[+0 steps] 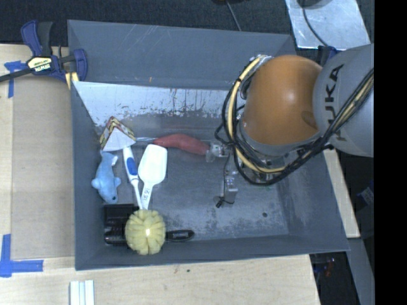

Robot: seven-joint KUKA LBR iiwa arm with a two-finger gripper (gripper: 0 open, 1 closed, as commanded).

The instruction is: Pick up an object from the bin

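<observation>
My gripper [220, 173] hangs below the arm's orange cover, right of the bin's middle. Its two fingertips stand apart, one [215, 150] higher in the view and one [224, 196] lower, open with only bare bin floor between them. A red elongated thing [181, 143] lies along the back of the floor. Its right end almost meets the higher fingertip. A white spatula-like scoop [152, 166] lies further left, apart from the gripper.
At the left side lie a white and blue toothbrush [131, 170], a blue dolphin toy [106, 180] and a small triangular paper piece [116, 136]. A yellow-green ribbed ball [145, 232] rests against a black block [117, 223] at the front left.
</observation>
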